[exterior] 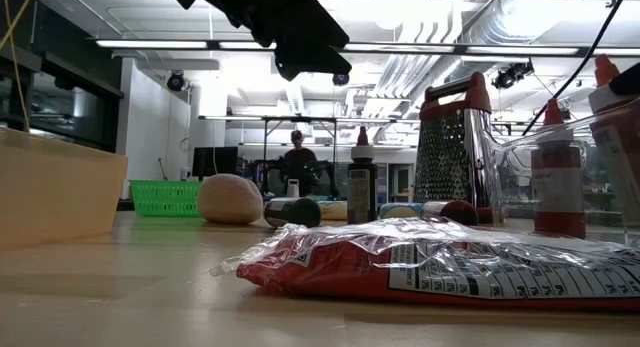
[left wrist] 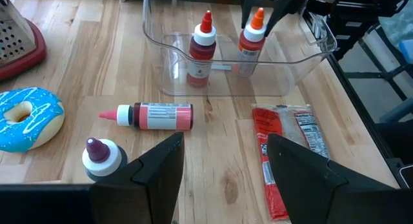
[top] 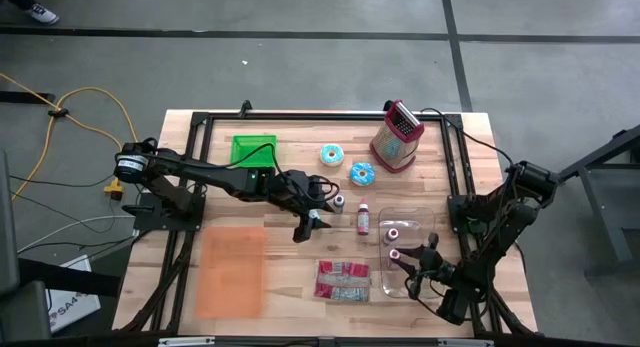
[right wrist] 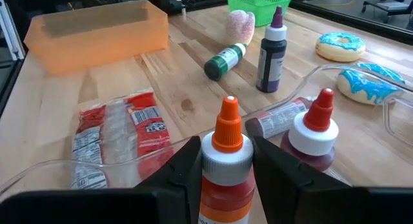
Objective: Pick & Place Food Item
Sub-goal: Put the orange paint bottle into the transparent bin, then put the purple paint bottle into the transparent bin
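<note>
Right gripper: fingers closed on the orange-capped bottle, standing inside the clear bin beside the red-capped bottle. Left gripper: fingers apart, empty, hovering over the table near a fallen red bottle. Red packet just beside the bin.

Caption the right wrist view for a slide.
Right end effector straddles orange-capped bottle in clear bin, beside red-capped bottle.

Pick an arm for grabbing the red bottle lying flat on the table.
Left, probably. The left gripper hangs open above the middle of the table, close beside the lying red bottle. The right gripper is in the clear bin, closed around the orange-capped bottle.
</note>
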`<state>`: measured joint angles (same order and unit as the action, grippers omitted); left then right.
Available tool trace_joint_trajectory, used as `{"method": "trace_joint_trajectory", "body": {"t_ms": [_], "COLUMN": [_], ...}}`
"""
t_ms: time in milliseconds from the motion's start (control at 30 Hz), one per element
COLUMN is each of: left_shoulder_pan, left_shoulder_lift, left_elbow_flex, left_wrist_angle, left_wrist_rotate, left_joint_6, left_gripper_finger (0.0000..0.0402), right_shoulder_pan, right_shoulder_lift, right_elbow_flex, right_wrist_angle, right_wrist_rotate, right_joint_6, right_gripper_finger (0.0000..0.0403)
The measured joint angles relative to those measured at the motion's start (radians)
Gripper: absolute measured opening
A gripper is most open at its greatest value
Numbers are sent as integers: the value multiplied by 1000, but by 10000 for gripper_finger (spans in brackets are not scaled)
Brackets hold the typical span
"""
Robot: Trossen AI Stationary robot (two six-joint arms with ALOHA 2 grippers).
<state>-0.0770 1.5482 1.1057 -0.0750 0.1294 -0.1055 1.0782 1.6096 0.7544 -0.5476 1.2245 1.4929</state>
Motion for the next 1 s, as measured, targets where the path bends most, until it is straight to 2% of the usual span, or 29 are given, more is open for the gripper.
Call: {"method": "trace_joint_trajectory", "body": {"t_ms": [233,533,1000], "left_shoulder_pan": [0,0,0], "left_shoulder_lift": [0,0,0], "left_elbow_flex": [0,0,0], "left_wrist_angle": [0,0,0], "left_wrist_rotate": [0,0,0], "left_joint_6": [0,0,0], "left_gripper_finger": [215,215,215], "right_shoulder_pan": [-2,-21,-20], "right_shoulder_lift": [0,0,0], "right_elbow_flex": [0,0,0], "right_wrist_angle": [0,2,5], "right_wrist_rotate": [-9,-30,-26], "right_joint_6": [3,2,-4], "right_gripper_finger": [108,139,137]}}
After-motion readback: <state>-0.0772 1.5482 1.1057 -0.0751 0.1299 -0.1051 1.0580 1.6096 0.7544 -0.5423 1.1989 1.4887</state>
